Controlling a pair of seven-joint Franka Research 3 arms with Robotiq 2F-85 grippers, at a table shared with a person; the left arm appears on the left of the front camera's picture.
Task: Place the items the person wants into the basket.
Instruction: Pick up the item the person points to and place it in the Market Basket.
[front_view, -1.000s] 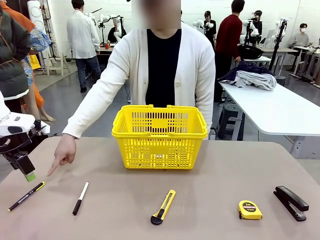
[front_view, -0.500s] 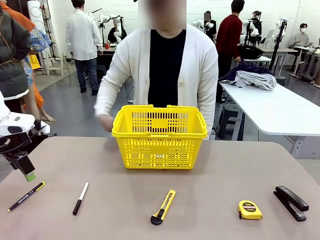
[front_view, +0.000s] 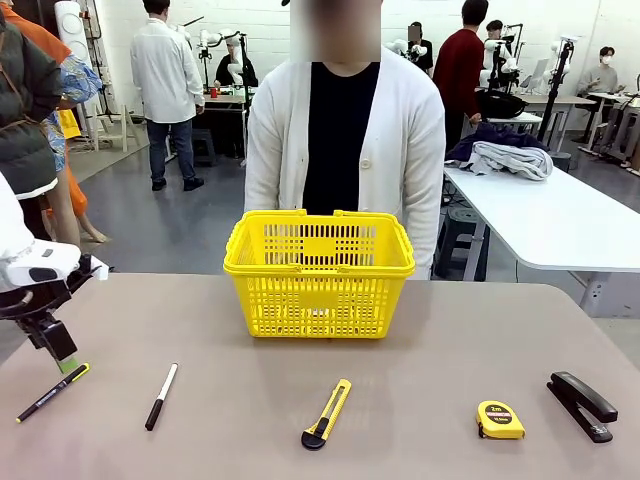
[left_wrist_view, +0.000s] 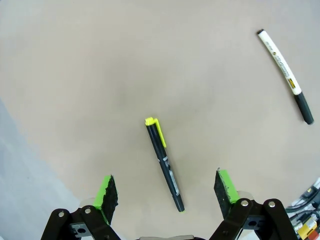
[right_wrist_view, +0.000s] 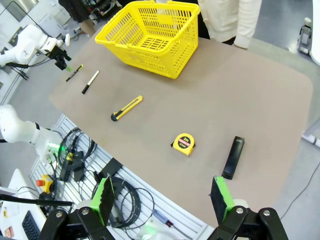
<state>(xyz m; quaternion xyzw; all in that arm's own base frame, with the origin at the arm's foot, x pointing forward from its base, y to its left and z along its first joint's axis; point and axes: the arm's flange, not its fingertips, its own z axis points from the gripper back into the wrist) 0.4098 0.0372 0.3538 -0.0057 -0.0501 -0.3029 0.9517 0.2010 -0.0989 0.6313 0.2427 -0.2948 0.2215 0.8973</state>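
My left fingers (left_wrist_view: 106, 192) stand wide apart over the near left part of the desk (front_view: 430, 360), holding nothing. The thin black pen (left_wrist_view: 164, 162) lies flat below them. In my left wrist view its long axis runs up between the two pads, with the yellow tip pointing away from me and the black end nearest my wrist. From the front the pen (front_view: 52, 392) lies on a slant, yellow tip toward the far right.

The black marker (front_view: 160, 396) lies just to its right on a similar slant, black cap at the near end. The yellow tape measure (front_view: 500, 420) sits flat, well off to the right. My right fingers (right_wrist_view: 104, 200) are spread and empty, high above the desk's near edge.

The yellow basket (front_view: 320, 300) stands upright at the far middle, in front of the person (front_view: 345, 150). The desk is plain matte tan. Behind it are a grey floor, a white table with folded clothes, and other people.
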